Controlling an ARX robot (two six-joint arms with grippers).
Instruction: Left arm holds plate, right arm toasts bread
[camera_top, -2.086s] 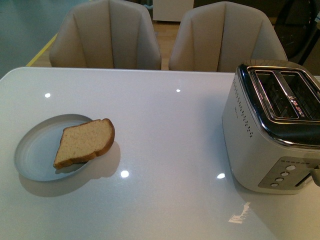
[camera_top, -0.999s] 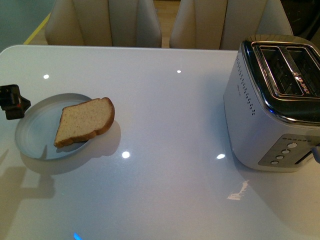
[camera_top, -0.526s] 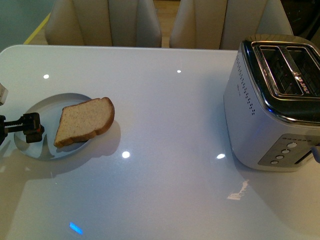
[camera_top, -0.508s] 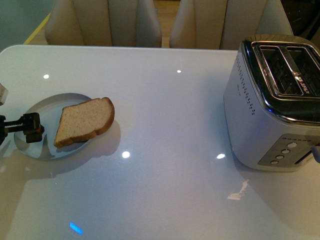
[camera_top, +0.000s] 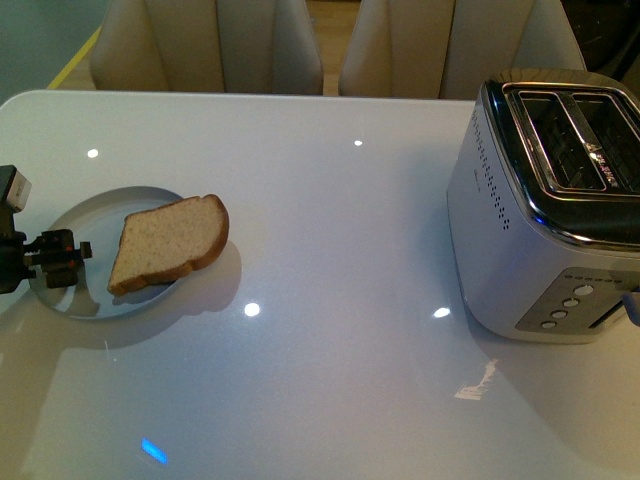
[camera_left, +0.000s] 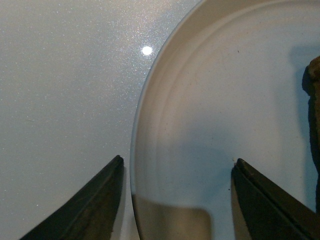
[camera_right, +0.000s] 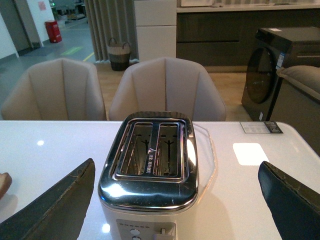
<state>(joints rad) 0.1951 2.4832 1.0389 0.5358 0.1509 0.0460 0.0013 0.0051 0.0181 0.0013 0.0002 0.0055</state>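
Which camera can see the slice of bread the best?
The front view. It shows the whole bread lying on the plate, crust and all. The left wrist view catches only a dark sliver of its edge. The right wrist view shows only a tiny brown corner at the picture's border.

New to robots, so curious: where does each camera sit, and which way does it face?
Front view: on the body, looking down at plate, bread, toaster; left claw shows.
Left wrist view: behind the open left claw, facing the plate rim.
Right wrist view: behind the open right claw, facing toaster and chairs.
Front and right wrist share the toaster.
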